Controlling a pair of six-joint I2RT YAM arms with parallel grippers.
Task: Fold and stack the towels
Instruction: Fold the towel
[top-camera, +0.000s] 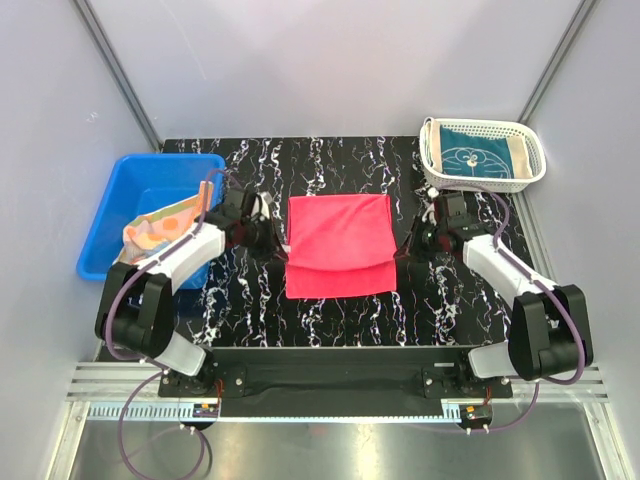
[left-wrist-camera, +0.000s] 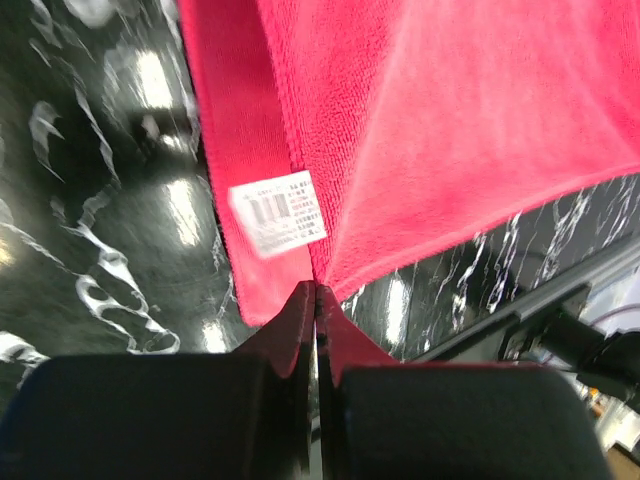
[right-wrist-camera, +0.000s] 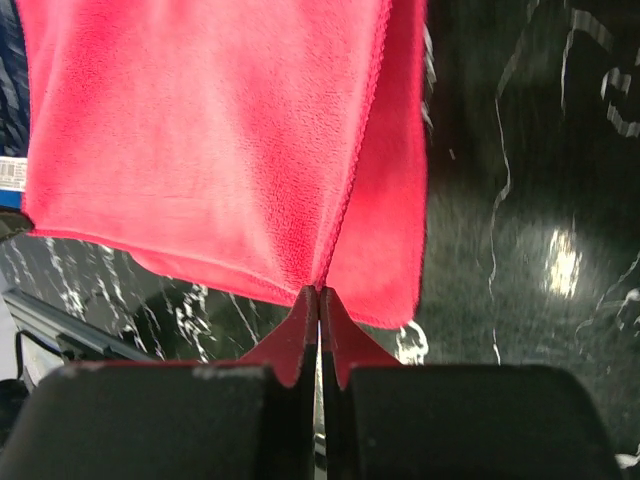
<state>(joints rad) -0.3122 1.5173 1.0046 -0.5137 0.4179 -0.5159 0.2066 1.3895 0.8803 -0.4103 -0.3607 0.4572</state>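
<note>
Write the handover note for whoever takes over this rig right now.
Left gripper: shut, tip at one side edge of the pink-red towel; it pinches cloth.
Right gripper: shut, likewise at the opposite edge.
Pink-red towel: middle of the table, doubled over, lower layer showing at the near edge.
Teal towel: in the white basket, far right.
Orange-peach towel: rumpled in the blue bin, left.
Done: one fold.
Left: finish it, fold the others, stack all.

A white tag (left-wrist-camera: 278, 213) on the edge of the pink-red towel (left-wrist-camera: 450, 120) carries a barcode and lines of small print. The print is too blurred to read. No other writing is legible.
</note>
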